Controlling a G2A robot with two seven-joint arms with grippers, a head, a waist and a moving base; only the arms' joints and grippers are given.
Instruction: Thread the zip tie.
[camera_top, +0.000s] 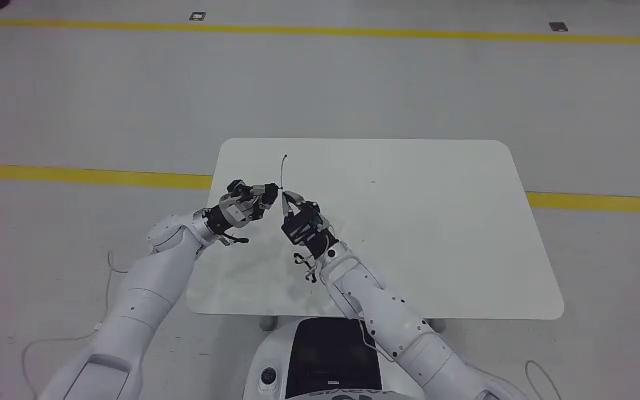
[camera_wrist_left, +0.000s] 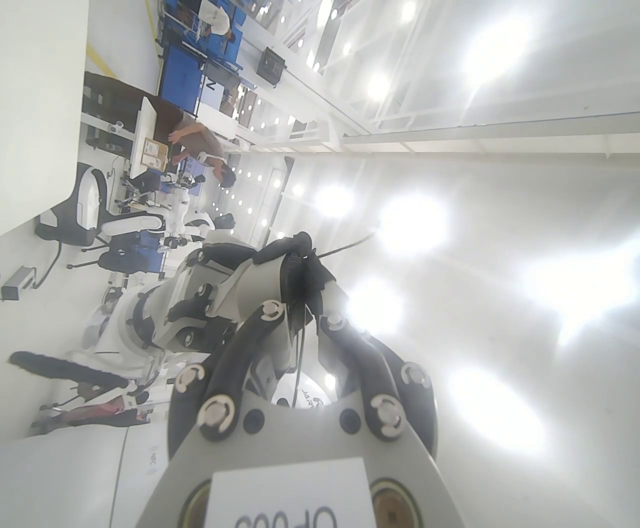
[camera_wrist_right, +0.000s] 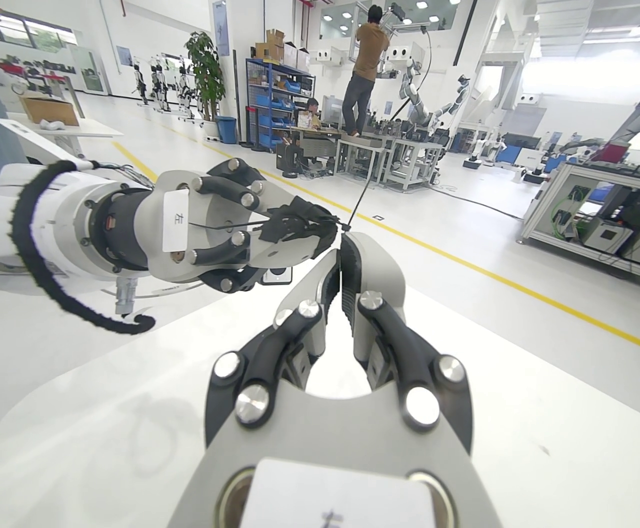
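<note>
A thin black zip tie (camera_top: 284, 172) is held in the air above the left part of the white table (camera_top: 430, 230), and both grippers meet at it. My left gripper (camera_top: 266, 194) is shut on the strap, which runs back between its black-padded fingertips (camera_wrist_left: 300, 250) toward the wrist. My right gripper (camera_wrist_right: 341, 247) is shut on the tie at its small head, just beside the left gripper (camera_wrist_right: 315, 225). A free end of the zip tie (camera_wrist_right: 360, 202) sticks out past the head, away from me. In the left wrist view the zip tie (camera_wrist_left: 347, 245) pokes out beyond the fingertips.
The table (camera_wrist_right: 500, 400) is bare to the right of the grippers and toward its far edge. Its left edge lies close under the left arm. Yellow floor lines (camera_top: 100, 177) run past the table on both sides.
</note>
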